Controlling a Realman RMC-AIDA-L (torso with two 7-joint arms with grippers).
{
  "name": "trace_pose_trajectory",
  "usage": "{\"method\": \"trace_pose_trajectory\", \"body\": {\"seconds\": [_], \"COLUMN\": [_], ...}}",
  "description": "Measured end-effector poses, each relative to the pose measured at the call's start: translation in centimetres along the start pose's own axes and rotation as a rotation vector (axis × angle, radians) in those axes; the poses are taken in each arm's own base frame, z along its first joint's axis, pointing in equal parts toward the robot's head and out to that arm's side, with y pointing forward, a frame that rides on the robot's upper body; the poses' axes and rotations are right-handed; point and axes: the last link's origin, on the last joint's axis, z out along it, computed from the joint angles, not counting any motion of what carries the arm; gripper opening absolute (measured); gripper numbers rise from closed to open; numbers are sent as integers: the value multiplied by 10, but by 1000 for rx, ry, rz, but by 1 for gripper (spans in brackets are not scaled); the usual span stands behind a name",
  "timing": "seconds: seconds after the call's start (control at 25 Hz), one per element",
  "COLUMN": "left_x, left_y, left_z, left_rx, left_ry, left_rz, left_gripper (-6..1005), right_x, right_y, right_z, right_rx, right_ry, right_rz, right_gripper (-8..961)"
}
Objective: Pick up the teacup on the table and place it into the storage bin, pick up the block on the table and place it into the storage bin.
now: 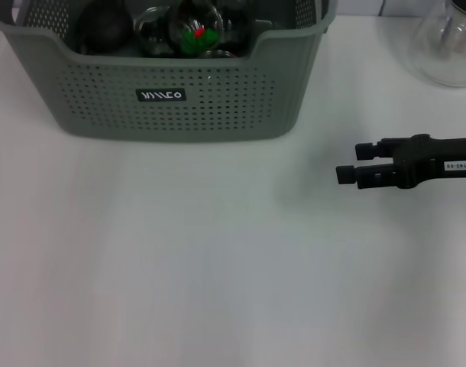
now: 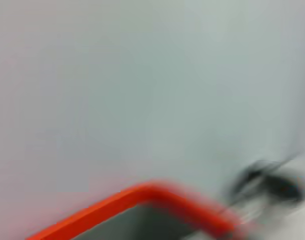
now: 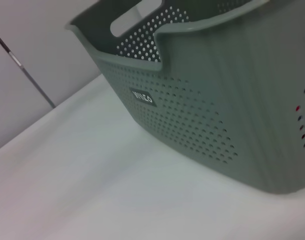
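Bench [image 1: 179,267] lies bare up front; right claw [image 1: 346,164] hovers over it at the right, fingers apart, gripping nothing. Behind sits the storage bin [image 1: 179,107], round glass pieces [image 1: 189,29] inside. Far right, a glass flask [image 1: 451,42]. Left claw out of sight.

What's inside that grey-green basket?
Inside the storage bin: clear glassware, something red and green, and a dark round item. The walls hide anything lower down.
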Motion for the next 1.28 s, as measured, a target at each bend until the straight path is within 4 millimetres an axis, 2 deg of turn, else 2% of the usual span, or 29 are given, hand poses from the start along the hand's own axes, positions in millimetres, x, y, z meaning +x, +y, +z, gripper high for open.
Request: {"method": "trace_pose_trajectory", "body": {"seconds": [0.2, 0.36, 0.56, 0.64, 0.68, 0.84, 1.08, 1.2, 1.28], "left_x": [-21, -63, -125, -148, -167, -204, -223, -228, -230], "left_y": [27, 47, 59, 57, 54, 48, 39, 33, 31], "left_z": [-56, -78, -77, -72, -66, -56, -59, -59, -59], "left_rx": [-349, -572, -691, -698, -686, -635, -587, -548, -530], "left_ry": [234, 278, 248, 218, 187, 119, 77, 62, 62], "left_rz": [-6, 13, -28, -91, -145, -273, -308, -280, -258], "left_gripper": [676, 677, 678, 678, 678, 679, 680, 836, 848], "right_x": [-2, -2, -2, -2, -2, -4, -11, -12, -12], "right_y": [2, 4, 6, 8, 10, 16, 27, 30, 30], "right_z": [-2, -4, -4, -3, -3, 2, 21, 27, 29], "right_rx": [-16, -33, -54, -69, -80, -112, -152, -150, -147], "right_ry": [3, 4, -2, 1, 1, -9, -27, -42, -50], "right_rz": [-19, -53, -84, -96, -104, -134, -236, -306, -340], "right_gripper": [864, 864, 865, 866, 866, 867, 868, 868, 869]}}
